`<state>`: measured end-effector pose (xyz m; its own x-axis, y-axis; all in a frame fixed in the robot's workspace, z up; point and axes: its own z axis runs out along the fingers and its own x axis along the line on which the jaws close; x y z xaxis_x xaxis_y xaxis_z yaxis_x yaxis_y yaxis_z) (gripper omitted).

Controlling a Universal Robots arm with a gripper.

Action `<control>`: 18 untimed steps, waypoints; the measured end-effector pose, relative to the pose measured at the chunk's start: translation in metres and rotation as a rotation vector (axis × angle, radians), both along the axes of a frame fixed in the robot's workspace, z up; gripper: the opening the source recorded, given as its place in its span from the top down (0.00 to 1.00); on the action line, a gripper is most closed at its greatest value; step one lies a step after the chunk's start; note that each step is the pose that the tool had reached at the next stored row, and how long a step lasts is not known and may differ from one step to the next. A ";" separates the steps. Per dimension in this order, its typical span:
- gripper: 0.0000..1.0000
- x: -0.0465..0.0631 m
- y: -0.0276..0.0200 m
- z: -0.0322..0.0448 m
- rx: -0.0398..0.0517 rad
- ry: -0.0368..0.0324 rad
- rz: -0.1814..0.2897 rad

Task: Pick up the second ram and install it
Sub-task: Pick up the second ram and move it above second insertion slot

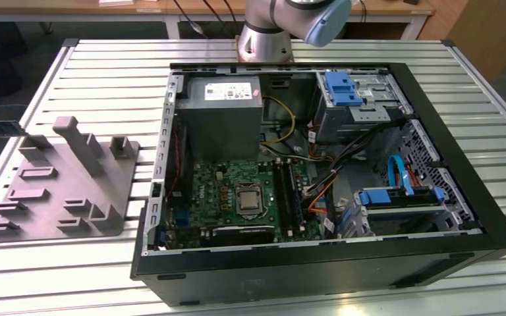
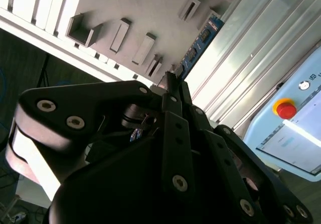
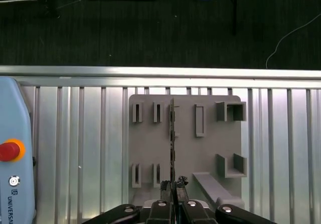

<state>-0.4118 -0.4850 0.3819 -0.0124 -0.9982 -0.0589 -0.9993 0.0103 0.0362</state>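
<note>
With gripper (image 3: pixel 173 185) clenched on the second ram (image 2: pixel 201 43), hovering edge-on above the grey fixture tray (image 3: pixel 150 148) on the slatted counter (image 3: pixel 70 148).

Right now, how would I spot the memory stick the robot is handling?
Find the grey fixture tray on the slatted metal table in the first wrist view. The second ram is the thin strip crossing it, held edge-on by the gripper. Unlike the grey slots beside it, it is blackish.
</note>
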 end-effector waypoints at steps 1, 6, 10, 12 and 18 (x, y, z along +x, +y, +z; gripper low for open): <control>0.86 0.003 0.0000 0.0000 0.0000 0.0000 0.000; 0.86 0.023 0.0000 0.0000 0.0000 0.0004 0.000; 0.86 0.036 0.0000 0.0000 0.0001 0.0005 0.000; 0.86 0.041 0.0000 0.0000 0.0000 0.0005 0.000; 0.86 0.058 0.0000 0.0000 0.0000 0.0005 0.000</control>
<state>-0.3536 -0.4849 0.3819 -0.0126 -0.9982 -0.0589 -0.9993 0.0104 0.0367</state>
